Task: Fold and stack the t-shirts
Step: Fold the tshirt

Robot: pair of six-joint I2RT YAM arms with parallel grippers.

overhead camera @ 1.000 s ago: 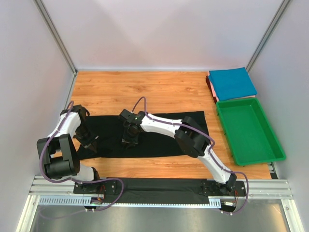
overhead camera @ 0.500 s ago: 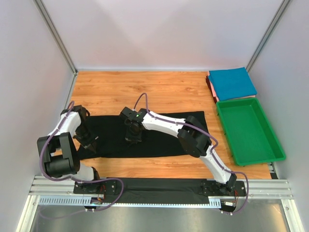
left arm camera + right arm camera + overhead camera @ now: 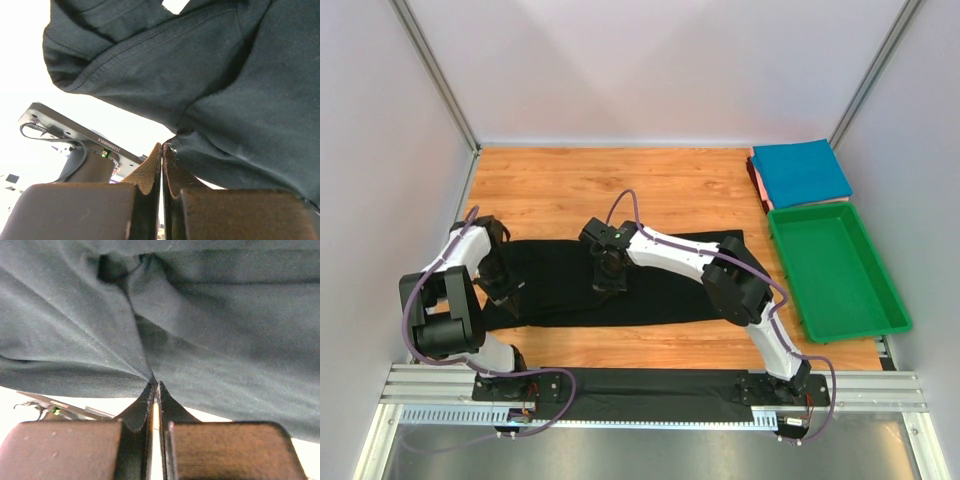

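Top external view: the black t-shirt [image 3: 665, 295] lies spread as a long band across the centre of the table [image 3: 570, 185], running from centre left to centre right of the frame; the left claw [image 3: 508, 297] sits on the band's left end, the right claw [image 3: 609, 283] on the band left of its middle, the two claws well apart. Left wrist view: the left claw [image 3: 162, 150] has its fingers pressed together with almost no gap, pinching an edge of the black t-shirt [image 3: 240, 90] at the tips; the cloth rises away from the tips toward the upper right of the frame, with a hemmed fold at upper left and a small white patch [image 3: 174, 5] at the top edge. Right wrist view: the right claw [image 3: 154, 387] is likewise pressed together, pinching the black t-shirt [image 3: 225, 340]; creases fan out from the fingertips toward the top of the frame — the cloth is gathered at the pinch point. In the top view's upper right corner, the teal-blue t-shirt [image 3: 802, 170] lies folded on the reddish t-shirt [image 3: 757, 180], of which only a narrow strip shows along the left side; the green tray [image 3: 832, 265] stands just below this stack at the right edge — apart from the black t-shirt.
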